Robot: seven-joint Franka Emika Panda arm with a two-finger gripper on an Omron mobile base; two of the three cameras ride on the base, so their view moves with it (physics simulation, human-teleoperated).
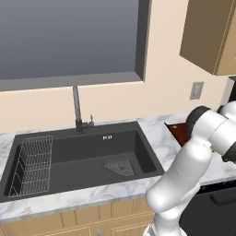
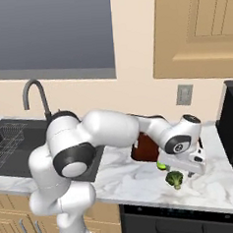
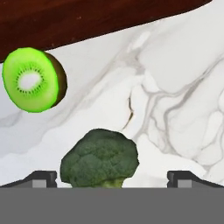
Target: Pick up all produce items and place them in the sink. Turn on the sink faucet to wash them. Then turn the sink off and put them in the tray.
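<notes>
Where my left camera looks, the black sink (image 1: pixel 83 156) sits in the marble worktop (image 1: pixel 92 193), with a wire rack (image 1: pixel 32 166) at its left end and a mesh drain (image 1: pixel 120 167) at the right. The thin dark faucet (image 1: pixel 77 110) stands behind it. A corner of the brown tray (image 1: pixel 179 131) peeks out past my white arm.

From my right camera, my tool (image 2: pixel 184 175) hangs low over the worktop, right of the sink. The broccoli (image 2: pixel 174 178) sits just under it. A little green fruit (image 2: pixel 161 165) lies beside it, next to the tray.

In my hand camera, the broccoli (image 3: pixel 99 158) sits between my two fingertips (image 3: pixel 41 179). They stand wide apart and do not touch it. The green fruit (image 3: pixel 34 79) is a cut kiwi. It lies near the tray (image 3: pixel 65 19) edge.
</notes>
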